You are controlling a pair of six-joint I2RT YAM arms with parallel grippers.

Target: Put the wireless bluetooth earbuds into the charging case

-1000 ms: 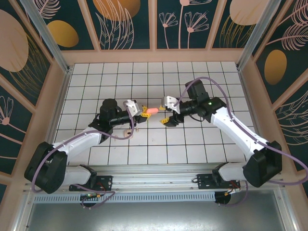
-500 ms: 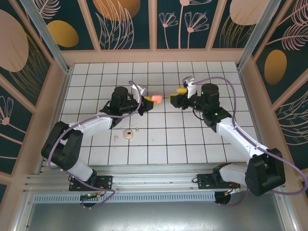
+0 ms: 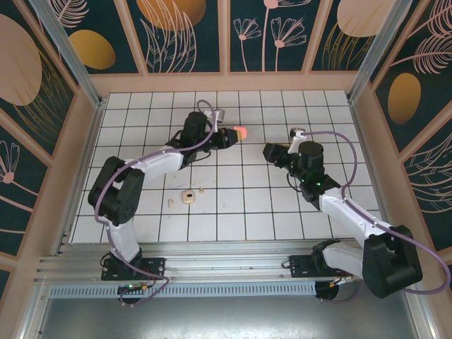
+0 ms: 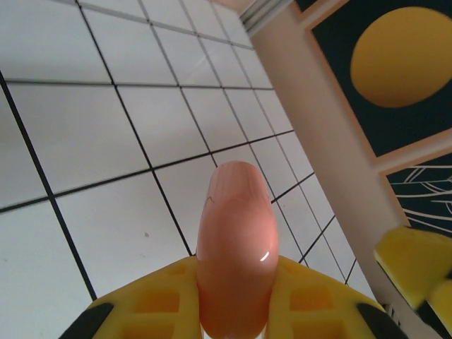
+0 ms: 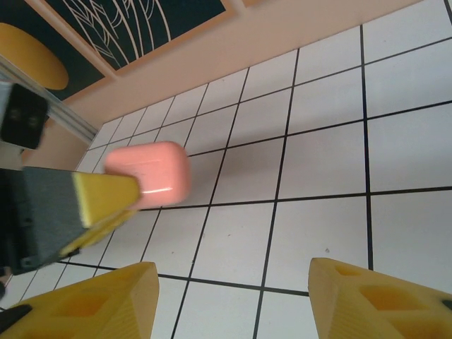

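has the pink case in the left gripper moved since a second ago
Yes. The pink case, clamped in the left gripper, has gone toward the back wall and slightly right, about two tile rows further from the arm bases.

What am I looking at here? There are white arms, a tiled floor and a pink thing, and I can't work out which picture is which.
These are two robot arms bolted to the near edge of a white tiled table, each ending in a two-finger clamp with yellow pads. The wide picture comes from a fixed camera overhead. The other two come from small cameras on the wrists, looking along each arm's own fingers.

The left gripper is shut on a smooth coral-pink charging case, holding it above the tiles. In the left wrist picture the case sticks out between the yellow pads.

The right gripper stands open and holds nothing; its camera looks across at the case.

On the table near the left arm lie a small cream case and a tiny earbud, too small to make out well.
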